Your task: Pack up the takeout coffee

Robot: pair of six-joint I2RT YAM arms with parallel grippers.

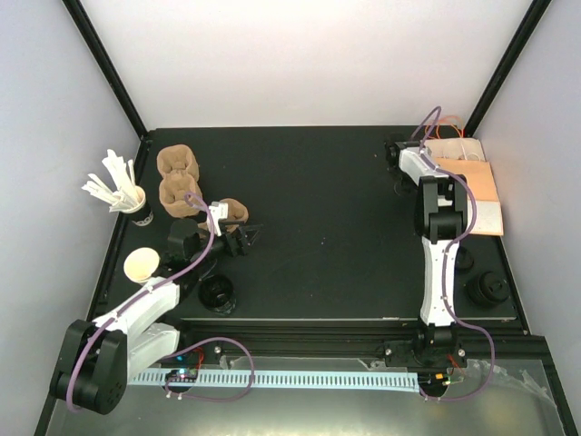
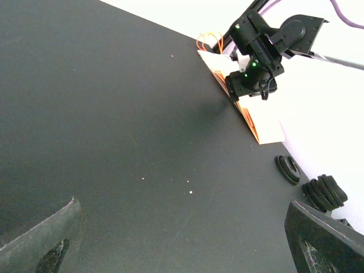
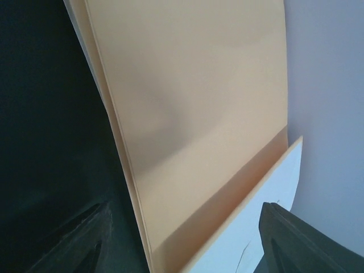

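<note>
paper cup (image 1: 142, 263) on the table (image 1: 327, 227), far left of the orange bag (image 1: 477, 186) | brown cup trays (image 1: 179, 177) also far left of it | left fingers (image 2: 42, 239) wide, holding nothing | right fingers (image 3: 85, 239) apart, right over the bag | black lids (image 1: 486, 289) near the bag

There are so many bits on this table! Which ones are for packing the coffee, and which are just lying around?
For the job:
- bags
- cup
- lids
- carriers
- stirrers, probably

Just lying about:
- blue strip along the front edge, which looks like part of the rig and not something to pack
</note>
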